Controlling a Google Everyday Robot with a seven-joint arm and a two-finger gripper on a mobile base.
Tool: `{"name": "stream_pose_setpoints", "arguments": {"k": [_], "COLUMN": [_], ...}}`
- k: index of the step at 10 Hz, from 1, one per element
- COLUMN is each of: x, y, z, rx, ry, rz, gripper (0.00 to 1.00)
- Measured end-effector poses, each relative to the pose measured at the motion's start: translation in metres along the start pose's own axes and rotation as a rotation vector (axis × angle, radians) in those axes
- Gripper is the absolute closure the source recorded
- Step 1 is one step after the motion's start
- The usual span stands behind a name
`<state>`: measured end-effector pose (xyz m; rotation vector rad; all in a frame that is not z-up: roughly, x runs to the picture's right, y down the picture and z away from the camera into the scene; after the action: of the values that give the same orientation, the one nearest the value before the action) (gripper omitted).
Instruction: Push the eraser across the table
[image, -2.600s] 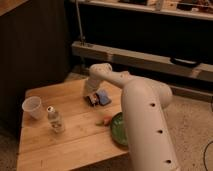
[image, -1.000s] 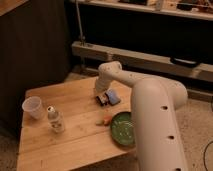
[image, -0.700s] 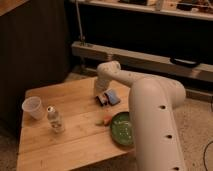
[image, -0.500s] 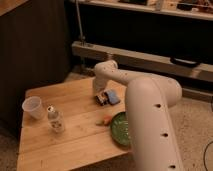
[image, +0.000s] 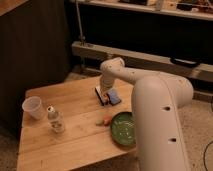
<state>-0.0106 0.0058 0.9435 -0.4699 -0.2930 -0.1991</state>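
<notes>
Table (image: 75, 145), closed end effector (image: 104, 96) at eraser (image: 101, 95)

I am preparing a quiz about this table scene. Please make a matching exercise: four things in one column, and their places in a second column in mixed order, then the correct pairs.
Things:
1. gripper
2. clear cup
3. green plate
4. small clear bottle

Places:
A. near the table's left edge
B. lowered at the eraser, beside the blue pad
C. just right of the cup
D. by the table's right edge, next to the robot arm

Pairs: 1-B, 2-A, 3-D, 4-C
</notes>
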Motion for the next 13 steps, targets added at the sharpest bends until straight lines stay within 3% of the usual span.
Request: {"name": "stream_pose_setpoints", "arguments": {"k": [1, 3, 5, 6, 7, 9, 11, 13], "x": [0.001, -0.018, -0.071, -0.088, -0.104, -0.121, -0.099, -0.094], "y": [0.001, -0.001, -0.004, -0.002, 0.001, 0.008, 0.016, 0.012], "z": [-0.002, -0.005, -0.009, -0.011, -0.009, 0.003, 0.029, 0.038], "rx": [0.003, 0.012, 0.003, -0.003, -0.022, -0.059, -0.084, -0.084], "ry": [-0.017, -0.093, -0.236, -0.278, -0.296, -0.285, -0.247, -0.239], "rz": [-0.003, -0.030, -0.091, -0.117, -0.152, -0.191, -0.181, -0.174], "gripper": [1.00, 1.00, 1.00, 1.00, 1.00, 1.00, 1.00, 1.00]}}
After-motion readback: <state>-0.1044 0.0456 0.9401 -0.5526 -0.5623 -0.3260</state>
